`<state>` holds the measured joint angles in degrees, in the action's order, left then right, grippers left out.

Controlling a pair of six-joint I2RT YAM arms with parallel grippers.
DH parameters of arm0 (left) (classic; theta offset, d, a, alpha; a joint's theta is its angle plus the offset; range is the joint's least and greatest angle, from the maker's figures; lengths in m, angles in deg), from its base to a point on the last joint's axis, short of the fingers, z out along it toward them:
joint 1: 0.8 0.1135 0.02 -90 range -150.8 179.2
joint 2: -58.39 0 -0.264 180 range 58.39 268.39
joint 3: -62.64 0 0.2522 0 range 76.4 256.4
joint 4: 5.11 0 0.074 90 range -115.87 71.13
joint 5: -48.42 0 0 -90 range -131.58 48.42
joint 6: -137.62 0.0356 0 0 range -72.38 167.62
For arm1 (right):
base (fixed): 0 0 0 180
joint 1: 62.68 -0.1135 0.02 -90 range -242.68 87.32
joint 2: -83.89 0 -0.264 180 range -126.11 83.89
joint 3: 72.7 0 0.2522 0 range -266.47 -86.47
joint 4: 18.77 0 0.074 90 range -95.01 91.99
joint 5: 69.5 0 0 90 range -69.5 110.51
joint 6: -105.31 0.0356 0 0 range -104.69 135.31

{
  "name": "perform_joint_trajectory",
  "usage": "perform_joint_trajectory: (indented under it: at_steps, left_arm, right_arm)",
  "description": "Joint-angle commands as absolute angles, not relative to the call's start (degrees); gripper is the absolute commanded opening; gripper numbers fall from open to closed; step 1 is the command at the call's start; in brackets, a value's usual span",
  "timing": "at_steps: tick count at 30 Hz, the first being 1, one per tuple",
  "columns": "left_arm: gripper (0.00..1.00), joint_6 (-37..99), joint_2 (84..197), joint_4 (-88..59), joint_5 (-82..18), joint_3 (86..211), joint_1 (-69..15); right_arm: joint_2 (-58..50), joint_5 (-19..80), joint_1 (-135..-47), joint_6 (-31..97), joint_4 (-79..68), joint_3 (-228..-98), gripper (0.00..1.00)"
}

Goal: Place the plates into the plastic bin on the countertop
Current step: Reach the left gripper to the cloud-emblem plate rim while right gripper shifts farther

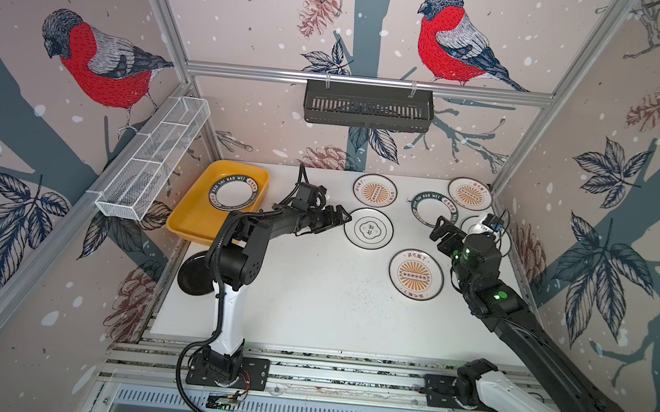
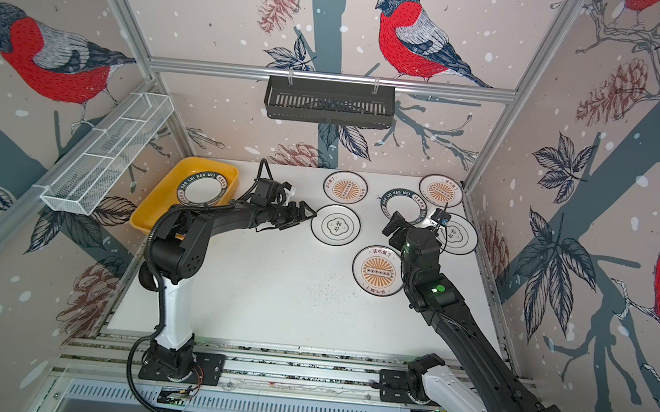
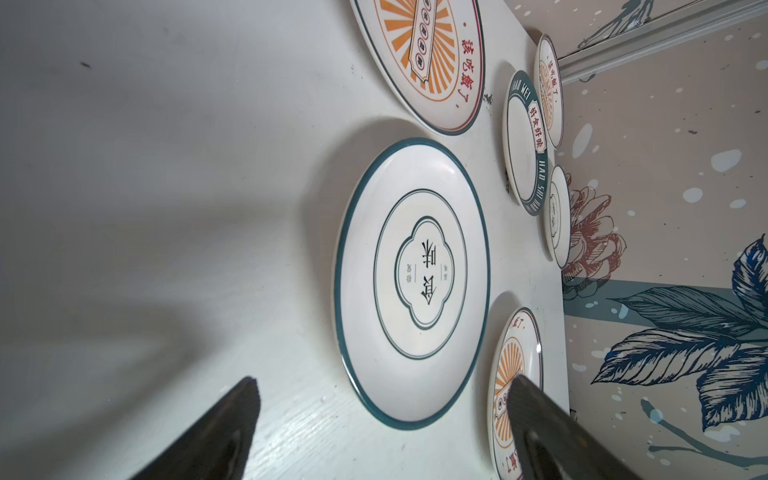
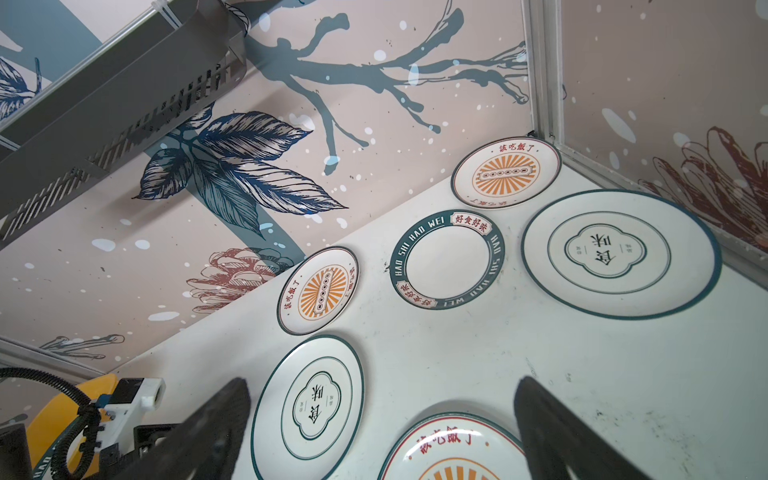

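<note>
I'm seeing two matching arms. The left arm [image 1: 276, 220] is showing matte black links over a glossy white lower segment [image 1: 233, 318]; the right arm [image 1: 524, 328] is showing the same black, with a white shell [image 1: 520, 402] near its base. A ribbed black conduit [image 1: 179, 371] is looping off the left's screw-dotted black base plate [image 1: 257, 368]. Green lights [image 1: 500, 295] are glowing on the right arm. The left gripper [image 1: 344, 218] is looking black and angular.
</note>
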<state>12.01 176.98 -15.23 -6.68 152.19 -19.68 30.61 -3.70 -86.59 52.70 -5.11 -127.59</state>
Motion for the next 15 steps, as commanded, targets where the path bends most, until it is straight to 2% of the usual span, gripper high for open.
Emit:
perform_joint_trajectory:
  at_steps: [1, 9, 15]
  left_arm:
    - [0.92, 12.8, 178.4, -14.9, -4.5, 152.7, -20.0]
    - [0.87, 10.6, 181.4, -12.5, -2.2, 153.2, -21.4]
    - [0.77, 4.2, 184.3, -10.3, -3.6, 153.4, -21.6]
  right_arm:
    - [31.0, -4.1, -86.6, 54.0, -5.8, -127.1, 1.0]
    - [31.3, -4.6, -86.5, 54.4, -5.3, -126.9, 1.0]
    - [31.2, -4.6, -86.6, 54.7, -5.5, -126.7, 1.0]
